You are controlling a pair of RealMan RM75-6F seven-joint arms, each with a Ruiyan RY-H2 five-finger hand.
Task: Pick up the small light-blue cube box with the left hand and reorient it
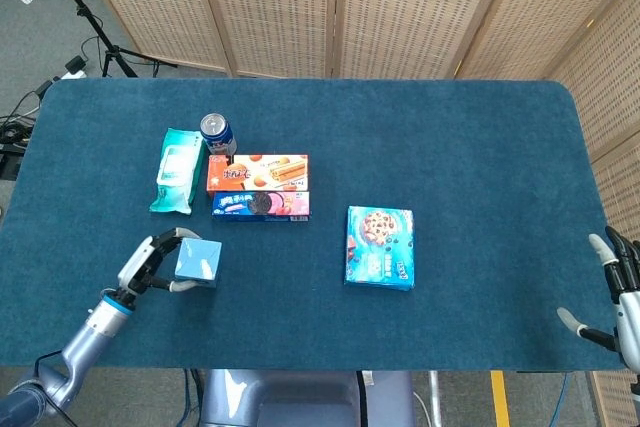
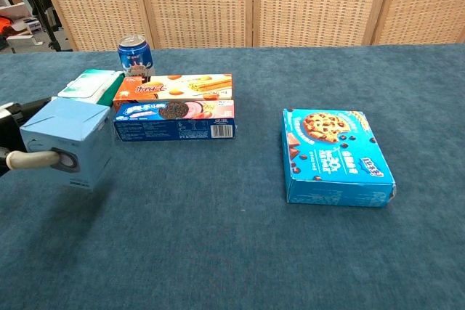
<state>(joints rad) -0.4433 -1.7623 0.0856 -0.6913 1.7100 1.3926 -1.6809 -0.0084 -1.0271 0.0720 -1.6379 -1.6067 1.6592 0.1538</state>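
**One Cube Box Held Clear of the Table by the Left Hand**

One blue-carpeted table (image 1: pixel 450 147) carried all items, listed below.

1. Cookie box (image 1: pixel 380 247): the light-blue carton with a chocolate-chip cookie print lay flat right of centre, well apart from everything else.
2. Orange biscuit box (image 1: pixel 257 172) and blue sandwich-cookie box (image 1: pixel 260 205): the two long cartons lay side by side, long edges touching, with the orange one farther from the robot.
3. Wet-wipe pack (image 1: pixel 179 170): the green-and-white pack lay just left of the orange biscuit box.
4. Blue can (image 1: pixel 217 133): the can stood upright at the far corner of the orange biscuit box, beside the top end of the wet-wipe pack.
5. Small light-blue cube box (image 1: pixel 197 260): the box was at the near left of the table, in front of the sandwich-cookie box and apart from it. In the chest view it sat tilted, one corner low, with a shadow on the carpet under it, so it was lifted off the surface.
6. Left hand (image 1: pixel 150 265): the fingers (image 2: pixel 33 158) wrapped the left side of the cube box and grasped it.
7. Right hand (image 1: pixel 618 292): the hand hung at the right table edge with fingers apart, holding nothing.
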